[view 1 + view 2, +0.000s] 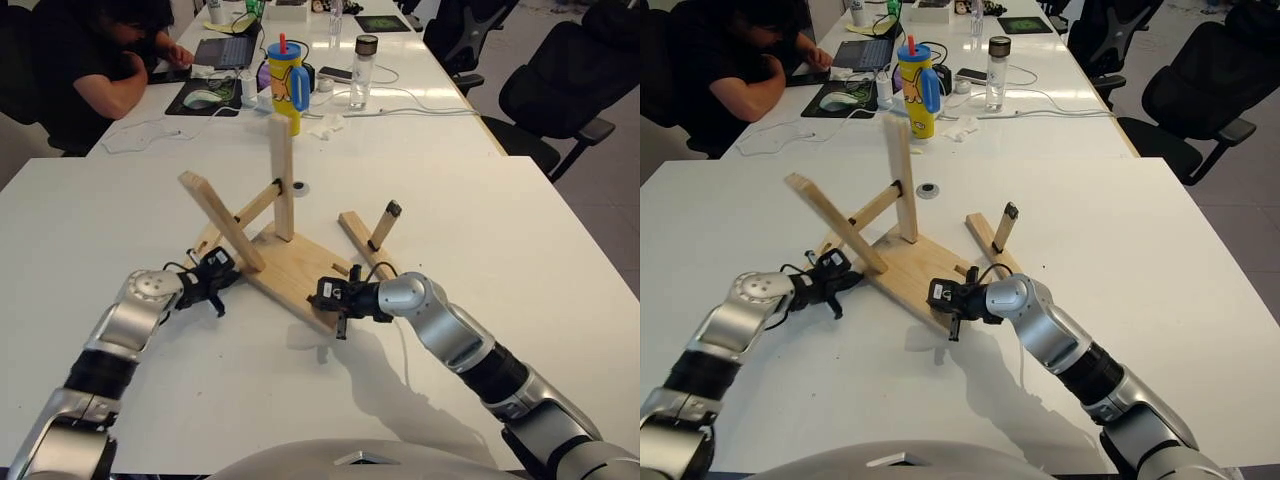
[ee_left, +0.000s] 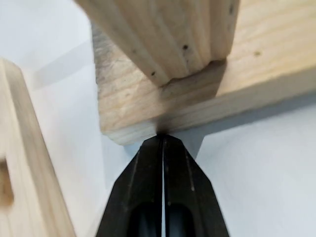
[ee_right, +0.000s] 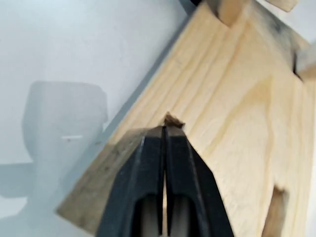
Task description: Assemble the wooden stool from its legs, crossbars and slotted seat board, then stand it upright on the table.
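The slotted seat board point(image 1: 290, 268) lies flat on the white table. An upright leg point(image 1: 282, 180) and a leaning leg point(image 1: 222, 220) rise from it, joined by a crossbar point(image 1: 258, 205). A loose leg point(image 1: 358, 240) lies to its right, with a short dark-tipped piece point(image 1: 385, 225) sticking up from it. My left gripper point(image 1: 218, 272) is shut, and its tips point(image 2: 162, 139) touch the lower edge of the board's left corner point(image 2: 148, 113). At the board's near right edge, my right gripper point(image 1: 336, 296) is shut, with its tips point(image 3: 164, 131) resting on the board's top face point(image 3: 232, 98).
A round cable grommet point(image 1: 298, 189) sits in the table behind the stool. On the far table stand a yellow cup point(image 1: 285, 85) and a bottle point(image 1: 363, 70), among cables and a laptop. Office chairs point(image 1: 560, 90) stand to the far right. Bare table lies left and front.
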`<control>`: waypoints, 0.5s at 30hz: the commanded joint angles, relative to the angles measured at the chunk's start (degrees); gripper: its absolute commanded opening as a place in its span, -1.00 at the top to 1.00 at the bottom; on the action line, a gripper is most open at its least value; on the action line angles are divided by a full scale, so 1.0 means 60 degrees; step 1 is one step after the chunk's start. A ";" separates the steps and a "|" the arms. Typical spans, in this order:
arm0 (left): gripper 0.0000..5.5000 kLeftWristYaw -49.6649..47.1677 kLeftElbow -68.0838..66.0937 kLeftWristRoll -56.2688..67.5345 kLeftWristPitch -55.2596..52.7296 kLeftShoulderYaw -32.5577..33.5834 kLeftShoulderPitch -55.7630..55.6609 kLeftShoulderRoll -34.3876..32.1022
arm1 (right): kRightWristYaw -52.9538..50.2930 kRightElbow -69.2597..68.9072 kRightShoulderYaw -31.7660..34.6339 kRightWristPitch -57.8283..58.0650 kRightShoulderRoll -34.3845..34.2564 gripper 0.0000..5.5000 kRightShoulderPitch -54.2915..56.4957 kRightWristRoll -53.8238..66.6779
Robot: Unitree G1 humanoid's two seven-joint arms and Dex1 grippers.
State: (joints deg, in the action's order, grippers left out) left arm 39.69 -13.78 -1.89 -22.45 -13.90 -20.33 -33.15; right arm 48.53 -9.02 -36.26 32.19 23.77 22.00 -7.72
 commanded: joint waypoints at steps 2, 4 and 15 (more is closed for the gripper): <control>0.99 -0.0683 -0.2229 -0.0662 0.1111 -0.0405 -0.1820 0.1259 | -0.0476 0.1306 -0.0377 0.0241 -0.0936 1.00 -0.0317 -0.0035; 0.99 -0.0867 -0.3012 -0.0893 0.1529 -0.0521 -0.2293 0.1622 | -0.0839 0.1574 -0.0345 0.0190 -0.1244 1.00 -0.0187 -0.0175; 0.99 -0.1325 -0.3982 -0.1251 0.2478 0.0006 -0.2638 0.1595 | -0.2807 0.1236 0.1592 -0.0550 -0.2375 1.00 -0.0035 0.0216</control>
State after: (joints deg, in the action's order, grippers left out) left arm 32.16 -42.74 -9.66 -6.95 -15.93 -38.33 -20.89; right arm 33.22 0.92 -29.42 29.98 10.22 22.95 -7.89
